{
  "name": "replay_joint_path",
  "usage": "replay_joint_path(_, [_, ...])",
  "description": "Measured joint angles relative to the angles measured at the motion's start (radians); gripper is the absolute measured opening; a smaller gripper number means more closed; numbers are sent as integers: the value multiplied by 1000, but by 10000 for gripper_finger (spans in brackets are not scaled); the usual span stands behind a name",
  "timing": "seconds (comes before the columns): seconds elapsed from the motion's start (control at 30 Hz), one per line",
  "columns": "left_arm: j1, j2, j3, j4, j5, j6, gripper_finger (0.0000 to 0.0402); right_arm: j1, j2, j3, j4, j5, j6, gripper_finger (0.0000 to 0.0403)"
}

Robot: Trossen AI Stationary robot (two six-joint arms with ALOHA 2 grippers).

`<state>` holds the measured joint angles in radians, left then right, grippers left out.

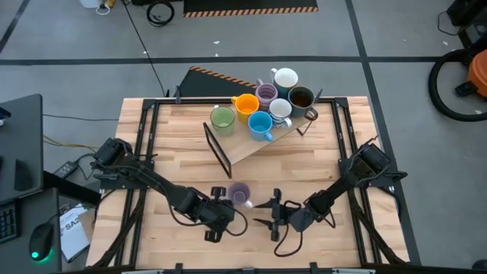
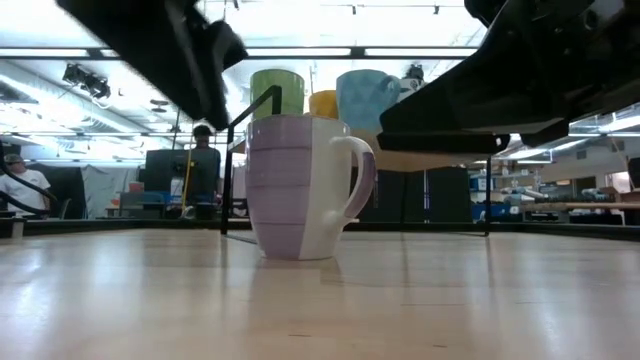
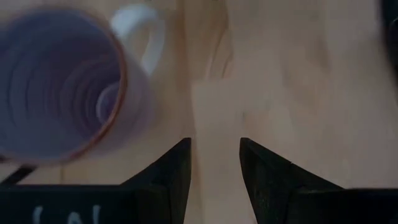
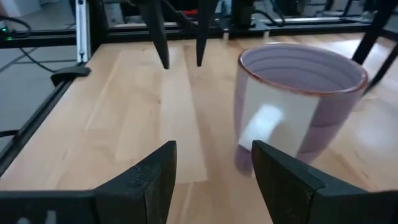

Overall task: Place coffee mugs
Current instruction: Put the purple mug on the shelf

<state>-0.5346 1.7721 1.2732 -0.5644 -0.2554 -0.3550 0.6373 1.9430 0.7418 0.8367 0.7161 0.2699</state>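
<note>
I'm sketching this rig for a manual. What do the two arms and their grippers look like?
Both arms are dark, jointed and slim, with black cables looping beside them. The left gripper and right gripper each end in two black, flat, tapering fingers. The left wrist view shows faint white lettering on the gripper body.
</note>
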Motion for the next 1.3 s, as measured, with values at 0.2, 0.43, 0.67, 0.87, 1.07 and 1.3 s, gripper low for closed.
replay_joint_path(0.2, [0,0,0,-98,-13,-20,142,-7,-17,0,-33,25,17,214])
replay_joint_path(0.43, [5,0,0,-158,-92,-33,142,-83,-43,0,-130,-113,72,214])
replay_joint_path(0.67, [17,0,-5,-164,-160,-19,142,-146,-32,-1,-95,-258,20,214])
replay_joint_path(0.87, [37,0,-5,-146,-163,-20,142,-158,-32,0,-26,-370,-13,214])
replay_joint_path(1.07, [48,17,-5,-90,-152,-19,142,-165,-32,0,-24,-397,7,213])
replay_joint_path(1.3, [43,31,-6,-55,-112,-26,142,-140,-32,-1,-47,-354,57,213])
